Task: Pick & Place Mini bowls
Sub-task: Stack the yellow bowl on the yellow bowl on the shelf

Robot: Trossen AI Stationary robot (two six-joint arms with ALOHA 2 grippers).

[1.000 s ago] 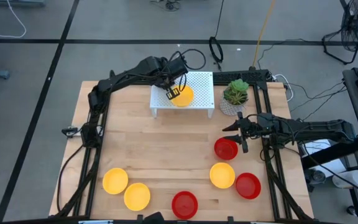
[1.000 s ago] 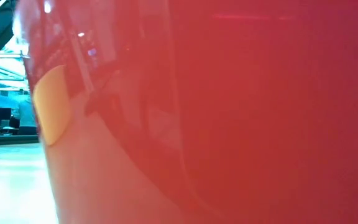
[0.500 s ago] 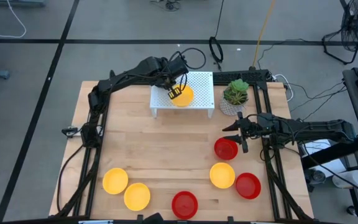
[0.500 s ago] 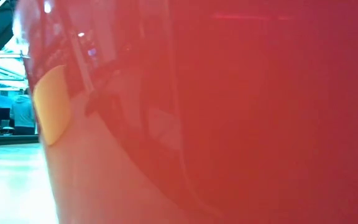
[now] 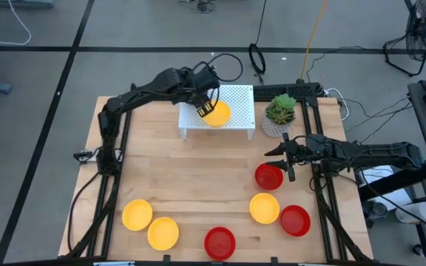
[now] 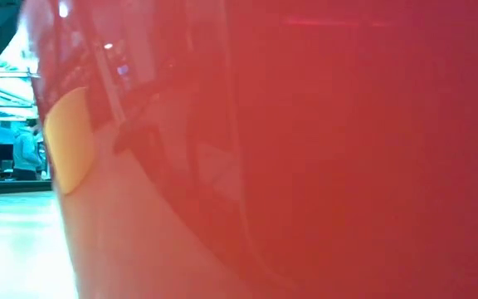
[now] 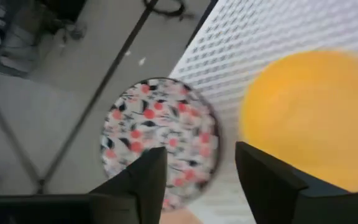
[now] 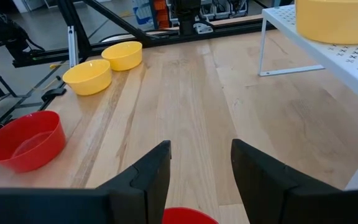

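Left gripper [image 5: 204, 106] over white rack [image 5: 235, 100] at table's 12 o'clock, fingers open, holding nothing. Yellow bowl [image 5: 217, 114] and patterned bowl [image 7: 160, 140] sit on rack. Right gripper [image 5: 288, 166] at 3 o'clock, fingers open, empty, just above red bowl [image 5: 268, 176]. More bowls near 6 o'clock.

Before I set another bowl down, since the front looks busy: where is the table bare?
The widest bare wood lies mid-table, between the white rack, the left arm's base and the red bowl. It is crowded along the front: yellow bowls, a red bowl, and a yellow-red cluster near the right gripper.
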